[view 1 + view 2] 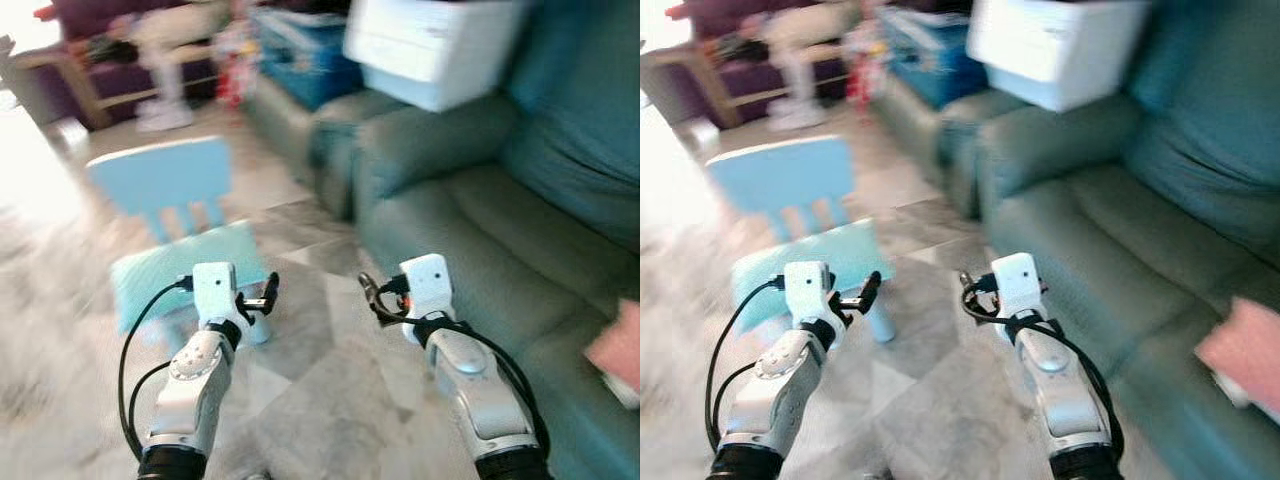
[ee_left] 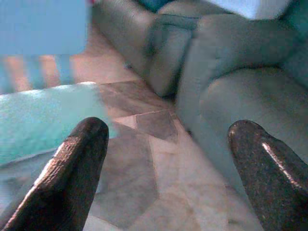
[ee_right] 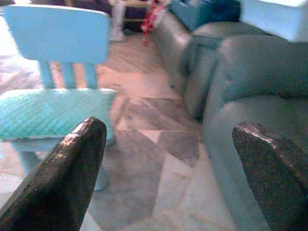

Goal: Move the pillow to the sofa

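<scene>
A turquoise pillow (image 1: 165, 272) lies on the seat of a small light-blue chair (image 1: 160, 176), on the floor left of the sofa. The grey-green sofa (image 1: 470, 235) fills the right side, its seat cushion bare. My left gripper (image 1: 262, 297) is raised just right of the pillow, open and holding nothing; between its fingers (image 2: 72, 168) I see the pillow (image 2: 38, 120) and floor. My right gripper (image 1: 372, 296) is held up near the sofa's front edge, also open and empty, with the pillow (image 3: 48, 113) to one side of its view. The head views are blurred.
A white box (image 1: 430, 45) rests on the sofa arm, with a blue bin (image 1: 300, 55) behind it. Something pink (image 1: 620, 350) lies on the sofa at the right edge. A pile of clothes lies on a purple seat at the back left. Tiled floor lies between chair and sofa.
</scene>
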{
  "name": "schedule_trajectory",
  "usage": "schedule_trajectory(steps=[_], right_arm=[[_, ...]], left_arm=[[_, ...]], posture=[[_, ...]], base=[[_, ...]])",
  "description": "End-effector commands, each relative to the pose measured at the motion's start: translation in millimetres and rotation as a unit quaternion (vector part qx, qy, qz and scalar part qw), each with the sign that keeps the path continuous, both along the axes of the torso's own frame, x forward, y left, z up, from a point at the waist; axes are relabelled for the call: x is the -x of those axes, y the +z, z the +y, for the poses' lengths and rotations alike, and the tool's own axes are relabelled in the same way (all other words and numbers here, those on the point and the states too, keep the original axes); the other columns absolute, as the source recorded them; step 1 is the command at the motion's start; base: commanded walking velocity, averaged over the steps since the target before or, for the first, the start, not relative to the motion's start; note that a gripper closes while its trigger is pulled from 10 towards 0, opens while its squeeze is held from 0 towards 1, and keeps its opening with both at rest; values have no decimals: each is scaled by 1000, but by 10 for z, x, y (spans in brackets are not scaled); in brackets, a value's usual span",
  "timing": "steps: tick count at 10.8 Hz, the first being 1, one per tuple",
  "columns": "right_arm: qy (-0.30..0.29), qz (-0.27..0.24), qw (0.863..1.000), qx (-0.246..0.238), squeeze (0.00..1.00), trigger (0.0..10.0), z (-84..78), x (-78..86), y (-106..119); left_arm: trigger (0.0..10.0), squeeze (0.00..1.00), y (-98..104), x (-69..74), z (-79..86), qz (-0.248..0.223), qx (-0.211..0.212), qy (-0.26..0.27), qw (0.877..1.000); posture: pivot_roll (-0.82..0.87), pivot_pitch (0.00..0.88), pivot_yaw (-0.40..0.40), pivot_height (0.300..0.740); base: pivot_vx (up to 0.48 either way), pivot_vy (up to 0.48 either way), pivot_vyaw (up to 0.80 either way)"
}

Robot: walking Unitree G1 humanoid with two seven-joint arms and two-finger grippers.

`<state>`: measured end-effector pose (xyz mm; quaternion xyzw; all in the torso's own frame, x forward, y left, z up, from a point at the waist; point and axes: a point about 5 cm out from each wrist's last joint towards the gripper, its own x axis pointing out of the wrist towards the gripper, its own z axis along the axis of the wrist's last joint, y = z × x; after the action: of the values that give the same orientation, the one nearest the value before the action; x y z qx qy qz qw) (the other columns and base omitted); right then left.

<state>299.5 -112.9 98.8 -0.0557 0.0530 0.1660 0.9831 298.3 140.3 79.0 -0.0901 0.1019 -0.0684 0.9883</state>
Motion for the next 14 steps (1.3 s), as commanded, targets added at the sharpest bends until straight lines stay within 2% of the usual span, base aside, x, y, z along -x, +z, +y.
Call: schedule_trajectory(steps=[1,4,5,8,10,14], right_arm=[[12,-11,1000,-3,0,10000,64,1,51],[19,-14,1000,-2,0,10000,94,-2,53],[20,-15,1000,-2,0,10000,101,-4,54],[18,-17,1000,-4,0,10000,106,-6,56],[12,-20,999,-24,0,10000,101,-17,81],[8,-29,999,-36,0,10000,91,-30,127]], left_arm=[[10000,0,6,-5,41,-2,-6,10,1000],[10000,0,19,-20,74,-11,-10,20,1000],[10000,0,34,-25,91,-26,-27,23,999],[10000,0,22,-22,83,-22,-15,14,1000],[10000,0,27,-29,80,-25,-12,9,1000],[10000,0,37,-19,81,-28,10,4,1000]], posture=[[-189,78,45,740],[-186,79,46,740],[-185,79,46,740],[-185,74,49,740],[-184,72,48,740],[-184,68,42,740]], base=[[0,0,794],[0,0,794],[0,0,794],[0,0,756],[0,0,0],[0,0,-116]])
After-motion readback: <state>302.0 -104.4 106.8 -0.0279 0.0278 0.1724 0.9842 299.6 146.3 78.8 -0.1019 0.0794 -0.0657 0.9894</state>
